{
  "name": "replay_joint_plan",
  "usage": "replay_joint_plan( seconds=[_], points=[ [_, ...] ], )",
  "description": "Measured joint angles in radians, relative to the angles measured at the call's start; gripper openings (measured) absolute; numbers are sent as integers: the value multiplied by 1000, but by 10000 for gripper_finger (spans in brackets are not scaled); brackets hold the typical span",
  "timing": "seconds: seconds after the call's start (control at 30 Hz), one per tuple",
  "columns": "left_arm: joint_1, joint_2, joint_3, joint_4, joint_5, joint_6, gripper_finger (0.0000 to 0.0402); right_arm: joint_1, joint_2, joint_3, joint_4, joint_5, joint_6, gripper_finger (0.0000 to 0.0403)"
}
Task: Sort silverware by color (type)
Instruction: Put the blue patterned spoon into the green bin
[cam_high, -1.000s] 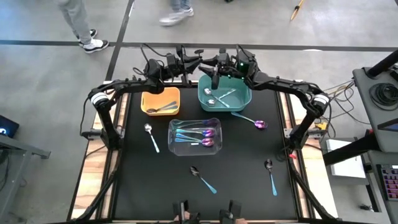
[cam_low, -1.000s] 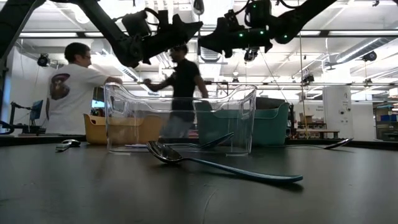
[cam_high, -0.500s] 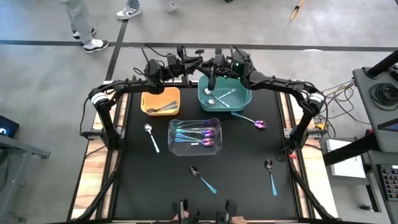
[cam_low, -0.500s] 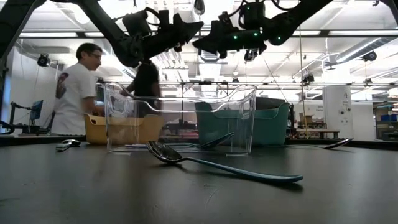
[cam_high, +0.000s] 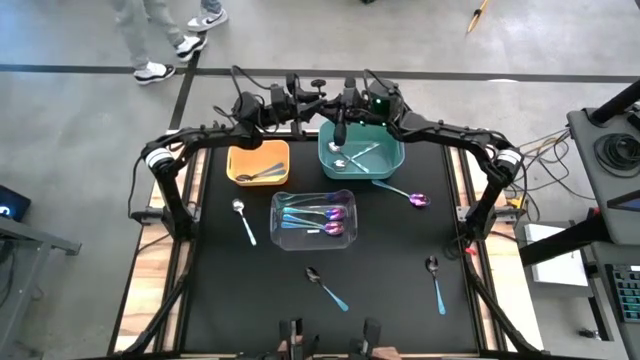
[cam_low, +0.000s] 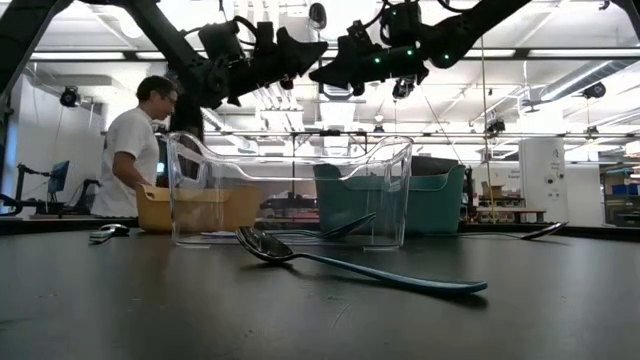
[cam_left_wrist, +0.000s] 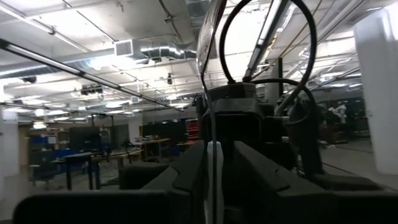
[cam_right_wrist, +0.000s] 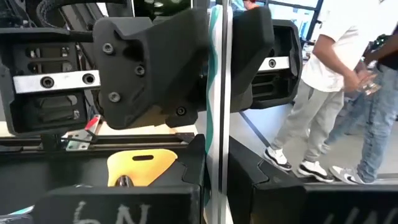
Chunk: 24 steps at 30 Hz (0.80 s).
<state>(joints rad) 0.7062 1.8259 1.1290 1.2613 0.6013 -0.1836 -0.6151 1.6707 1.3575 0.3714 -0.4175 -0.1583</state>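
Note:
High above the table's far edge my two grippers meet tip to tip. Between them a spoon stands upright, bowl (cam_left_wrist: 208, 43) on top and thin teal handle (cam_right_wrist: 214, 93) below. My right gripper (cam_right_wrist: 217, 149) (cam_high: 345, 103) is shut on that handle. My left gripper (cam_left_wrist: 219, 171) (cam_high: 318, 103) faces it, open, with a finger on either side of the handle. Whether those fingers touch it, I cannot tell. On the mat lie other spoons (cam_high: 243, 218) (cam_high: 402, 193) (cam_high: 326, 286) (cam_high: 435, 280). My right gripper pinches the spoon's thin teal handle (cam_right_wrist: 216, 134) between its two fingers. The fingers come in level from the table's right and lie across the handle. The spoon stands upright, lifted clear, high over the far edge of the table.
An orange bin (cam_high: 236, 160) and a teal bin (cam_high: 326, 150), each with spoons in it, stand at the far side. Nearer, a clear bin (cam_high: 313, 197) holds several purple-bowled spoons. A person (cam_low: 135, 150) stands beyond the table.
My right gripper has shut on the spoon's handle while my left gripper's fingers have parted around it. Both hands have stayed high above the far edge, and the spoon has kept upright between them. A person has walked behind the table.

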Motion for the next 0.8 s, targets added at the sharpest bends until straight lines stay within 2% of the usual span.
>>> replay_joint_plan(
  seconds=[0.2, 0.4, 0.47, 0.63, 0.8],
  points=[
    [40, -2, 0, 0, 56, -53, 146, -5, 0, 2, -16, 2, 1, 24],
    [113, -7, 0, 3, 128, -139, 209, -24, -2, 73, -234, 3, -26, 24],
    [133, -9, 0, 7, 161, -172, 219, -27, -2, 106, -332, 16, -56, 24],
    [149, -12, 0, 42, 233, -227, 221, -28, -3, 172, -562, 173, -179, 24],
    [148, -45, -16, 47, 240, -221, 206, -54, -3, 213, -744, 186, -205, 24]
  ],
)
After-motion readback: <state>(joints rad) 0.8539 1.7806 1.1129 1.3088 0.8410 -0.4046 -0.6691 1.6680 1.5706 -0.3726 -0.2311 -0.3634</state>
